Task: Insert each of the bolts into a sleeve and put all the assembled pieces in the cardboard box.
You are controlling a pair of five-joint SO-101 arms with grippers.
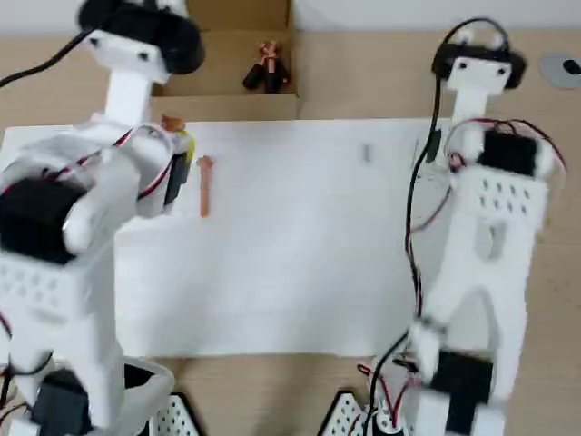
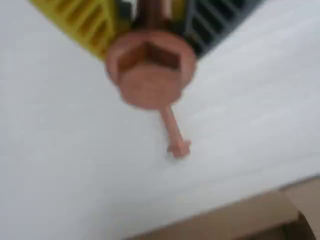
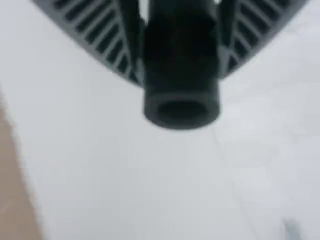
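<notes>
The left gripper (image 2: 150,25) is clamped on a copper-coloured hex-headed bolt (image 2: 150,70), its shank running up between the yellow and black jaws. The right gripper (image 3: 182,45) is closed around a black plastic cylindrical sleeve (image 3: 182,85) with the open bore facing out. In the high view the two arms are well apart over the white paper sheet (image 1: 300,263), the left one near 10 o'clock and the right one near 2 o'clock. The likeliest failure is a missed mating. If bolt and bore meet off-axis, the shank would catch the sleeve's rim and twist one piece in its grip or knock it free. I cannot tell how much shank stands clear of the jaws, so the bolt may seat only shallowly. A low sweep by the left arm could also push the second copper bolt (image 1: 205,186), which lies loose on the sheet just beside that gripper, towards the sheet's 12 o'clock edge. By count there are two unassembled bolts, one held and one lying, and one free sleeve, which is held. The brown cardboard box (image 1: 227,91) at 12 o'clock holds what look like two assembled pieces (image 1: 268,71), though their exact number is hard to tell.
</notes>
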